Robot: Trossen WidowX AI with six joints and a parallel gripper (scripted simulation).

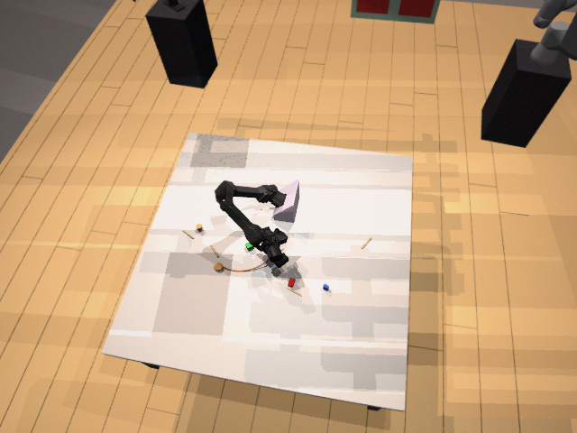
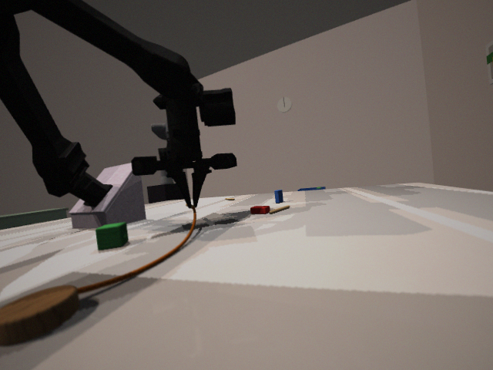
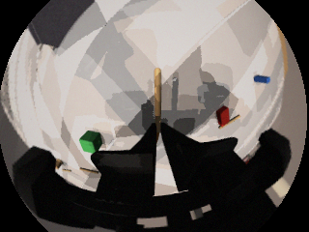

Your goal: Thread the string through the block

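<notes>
My gripper (image 2: pixel 192 206) (image 3: pixel 157 126) is shut on the wooden stick (image 3: pixel 157 92) at the string's end and holds it a little above the table. The stick points away from the fingertips in the wrist view. The orange-brown string (image 1: pixel 242 271) (image 2: pixel 159 260) curves from the fingertips down to the round wooden button (image 1: pixel 217 267) (image 2: pixel 39 314) on the table. A small wooden block (image 1: pixel 199 227) sits on the left part of the table in the top view, well away from the gripper. Its hole is too small to make out. The fingertips are hidden under the arm in the top view.
A green cube (image 1: pixel 249 245) (image 2: pixel 112 235) (image 3: pixel 90 141) is near the arm. A red block (image 1: pixel 291 282) (image 2: pixel 259 210) (image 3: pixel 223 116) lies beside a loose stick (image 1: pixel 294 291) (image 2: pixel 279 209). A blue piece (image 1: pixel 325 287) (image 2: pixel 278 196) (image 3: pixel 262 79) is farther right. Loose sticks (image 1: pixel 187 234) (image 1: pixel 214 252) (image 1: pixel 366 243) lie elsewhere. A lilac wedge (image 1: pixel 288 205) (image 2: pixel 123 203) stands by the arm.
</notes>
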